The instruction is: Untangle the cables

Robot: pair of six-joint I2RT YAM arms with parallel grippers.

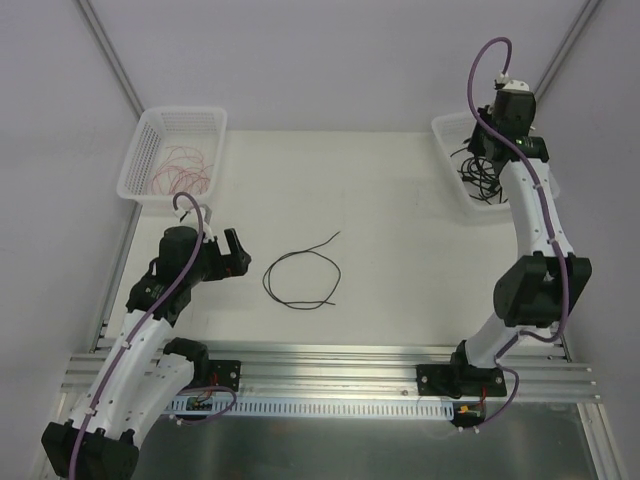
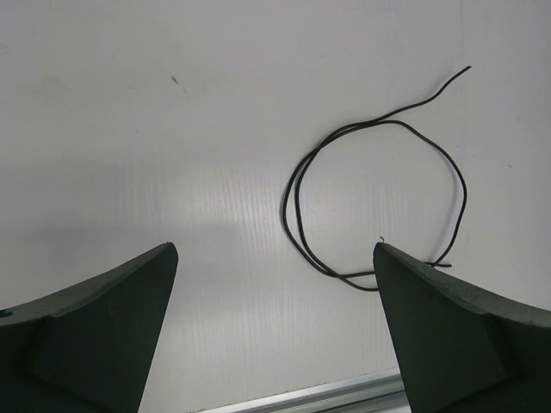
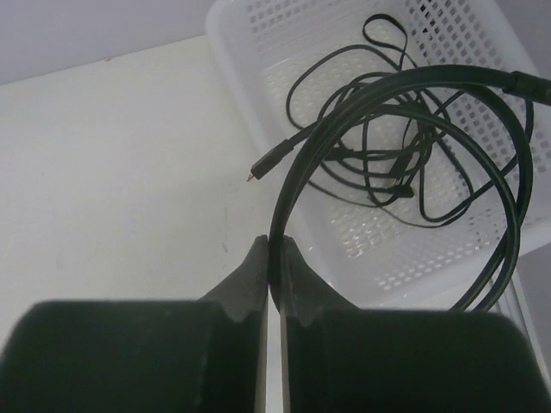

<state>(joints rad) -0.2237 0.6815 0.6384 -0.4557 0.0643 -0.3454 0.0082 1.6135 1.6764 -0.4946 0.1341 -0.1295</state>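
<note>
A thin black cable lies in a loose loop on the white table centre; it also shows in the left wrist view. My left gripper is open and empty, just left of that loop. My right gripper is shut on a black cable held over a tangle of black cords in the right white basket. In the top view the right gripper hangs over that basket. Red and pink wires lie in the left basket.
A metal rail runs along the table's near edge by the arm bases. Purple cables run along both arms. Grey walls close the back and sides.
</note>
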